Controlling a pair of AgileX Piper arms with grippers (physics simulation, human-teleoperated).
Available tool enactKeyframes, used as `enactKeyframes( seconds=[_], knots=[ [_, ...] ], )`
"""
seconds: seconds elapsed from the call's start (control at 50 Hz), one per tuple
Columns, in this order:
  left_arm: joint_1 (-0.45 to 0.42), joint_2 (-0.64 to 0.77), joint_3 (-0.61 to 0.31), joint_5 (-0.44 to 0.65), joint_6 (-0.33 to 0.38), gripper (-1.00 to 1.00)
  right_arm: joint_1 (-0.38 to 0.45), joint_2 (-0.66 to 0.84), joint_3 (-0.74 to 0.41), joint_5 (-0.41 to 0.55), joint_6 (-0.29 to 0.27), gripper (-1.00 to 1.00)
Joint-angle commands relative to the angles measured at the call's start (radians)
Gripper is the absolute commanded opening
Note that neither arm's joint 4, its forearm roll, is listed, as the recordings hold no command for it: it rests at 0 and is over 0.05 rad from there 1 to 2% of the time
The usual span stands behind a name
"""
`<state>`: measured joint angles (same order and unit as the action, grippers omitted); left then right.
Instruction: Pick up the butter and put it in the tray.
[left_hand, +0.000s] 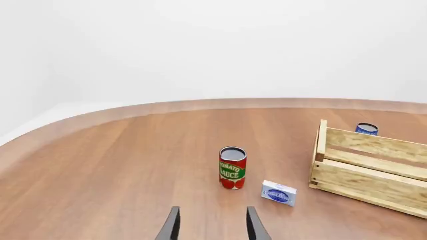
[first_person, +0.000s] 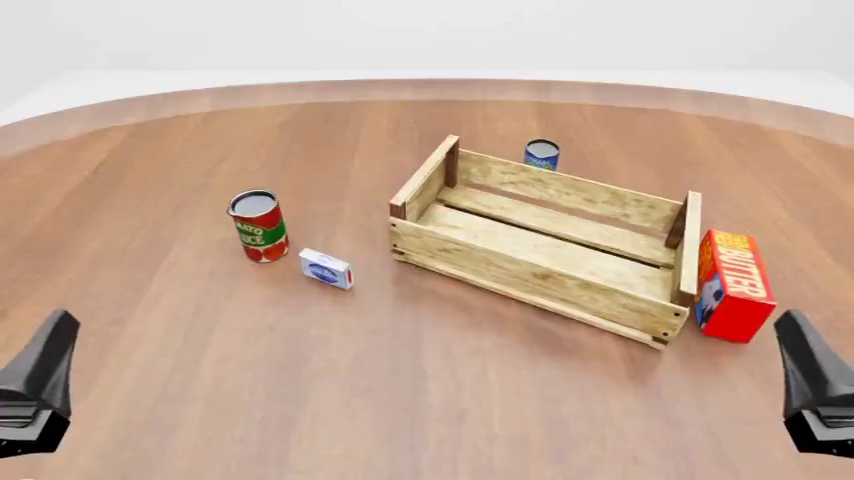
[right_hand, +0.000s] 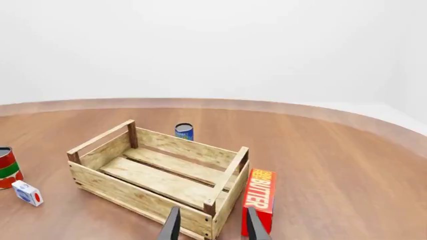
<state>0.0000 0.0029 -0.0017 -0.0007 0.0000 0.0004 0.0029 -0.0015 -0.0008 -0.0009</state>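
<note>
The butter (first_person: 731, 285), a red-orange carton with white lettering, lies flat on the table against the right end of the tray (first_person: 534, 272), a pale slatted crate that holds nothing. The right wrist view shows the butter (right_hand: 259, 199) just past my right gripper (right_hand: 213, 229), whose fingers are apart with nothing between them. My left gripper (left_hand: 213, 229) is open too and points toward the tomato sauce can, far from the butter. Both grippers hang low at the near edge, left (first_person: 34, 395) and right (first_person: 817, 395).
A tomato sauce can (first_person: 258, 226) stands left of the tray, with a small white-and-blue box (first_person: 326, 268) lying beside it. A blue can (first_person: 541, 153) stands behind the tray's far wall. The table's curved far edge runs across the back.
</note>
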Motion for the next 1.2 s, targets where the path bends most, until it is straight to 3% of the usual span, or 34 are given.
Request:
enactKeyframes(
  seconds=[0.02,0.5,1.12,1.2],
  knots=[
    [0.000,0.005,-0.003,-0.001,0.000,1.00,0.006,0.012,-0.002,-0.003,-0.010,1.00],
    [0.000,0.005,-0.003,-0.001,0.000,1.00,0.005,0.017,-0.006,-0.004,-0.019,1.00],
    [0.000,0.005,-0.003,-0.001,0.000,1.00,-0.056,0.198,0.001,-0.174,-0.036,1.00],
    [0.000,0.005,-0.003,-0.001,0.000,1.00,-0.072,0.260,0.001,-0.233,-0.040,1.00]
  ],
)
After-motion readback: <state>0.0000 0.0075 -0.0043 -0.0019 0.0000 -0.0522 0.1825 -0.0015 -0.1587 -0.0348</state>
